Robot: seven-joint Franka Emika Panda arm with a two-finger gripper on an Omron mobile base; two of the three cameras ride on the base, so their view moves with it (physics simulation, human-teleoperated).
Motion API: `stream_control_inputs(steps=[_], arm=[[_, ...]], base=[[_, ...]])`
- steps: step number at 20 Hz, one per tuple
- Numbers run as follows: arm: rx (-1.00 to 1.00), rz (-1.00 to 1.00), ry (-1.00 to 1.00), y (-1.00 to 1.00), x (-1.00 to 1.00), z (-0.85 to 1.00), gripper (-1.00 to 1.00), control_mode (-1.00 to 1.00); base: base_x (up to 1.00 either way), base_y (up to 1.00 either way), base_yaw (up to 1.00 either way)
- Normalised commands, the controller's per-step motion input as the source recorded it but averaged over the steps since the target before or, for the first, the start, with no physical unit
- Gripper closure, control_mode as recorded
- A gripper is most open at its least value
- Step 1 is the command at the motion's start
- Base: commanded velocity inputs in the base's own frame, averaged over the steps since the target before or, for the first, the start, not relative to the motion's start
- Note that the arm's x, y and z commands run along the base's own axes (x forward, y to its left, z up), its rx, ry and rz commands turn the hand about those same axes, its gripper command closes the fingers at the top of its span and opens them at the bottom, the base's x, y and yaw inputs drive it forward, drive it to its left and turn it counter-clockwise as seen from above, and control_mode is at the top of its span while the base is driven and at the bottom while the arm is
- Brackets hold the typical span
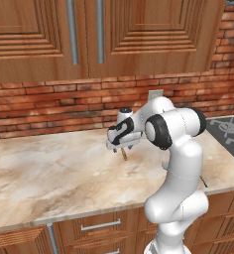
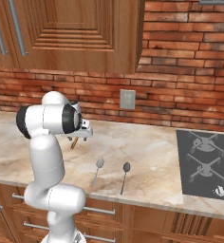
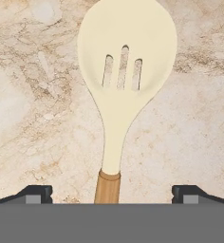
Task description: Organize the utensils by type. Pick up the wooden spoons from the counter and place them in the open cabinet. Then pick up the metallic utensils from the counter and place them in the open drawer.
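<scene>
The pincer (image 3: pixel 112 192) is hanging wide apart over the wooden spoon (image 3: pixel 125 71) on the tabletop (image 3: pixel 33 118). Closing crooked could be knocking the spoon's handle sideways.

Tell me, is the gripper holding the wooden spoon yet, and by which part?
Nothing is held. The gripper is open above the wooden spoon, its fingertips wide of the brown handle on the counter.

Rendered home kitchen: red brick backsplash wall (image 2: pixel 180 71), brown wooden upper cabinets with steel bar handles (image 1: pixel 104 34), beige marble-look table (image 1: pixel 49 168), dark grey stovetop panel (image 2: pixel 206 163) at right, wooden drawer fronts (image 2: pixel 147 223) below.
</scene>
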Motion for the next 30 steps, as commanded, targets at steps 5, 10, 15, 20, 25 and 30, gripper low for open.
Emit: stream_control_inputs(steps=[5,10,15,20,25,30], arm=[[0.00,0.00,0.00,0.00,0.00,0.00,1.00,-1.00],[0.00,0.00,0.00,0.00,0.00,0.00,1.00,-1.00],[0.00,0.00,0.00,0.00,0.00,0.00,1.00,-1.00],[0.00,0.00,0.00,0.00,-0.01,0.00,1.00,-1.00],[0.00,0.00,0.00,0.00,-0.13,0.00,1.00,-1.00],[0.00,0.04,-0.01,-0.01,-0.39,0.14,1.00,-1.00]], base=[[0.00,0.00,0.00],[0.00,0.00,0.00],[0.00,0.00,0.00],[0.00,0.00,0.00],[0.00,0.00,0.00],[0.00,0.00,0.00]])
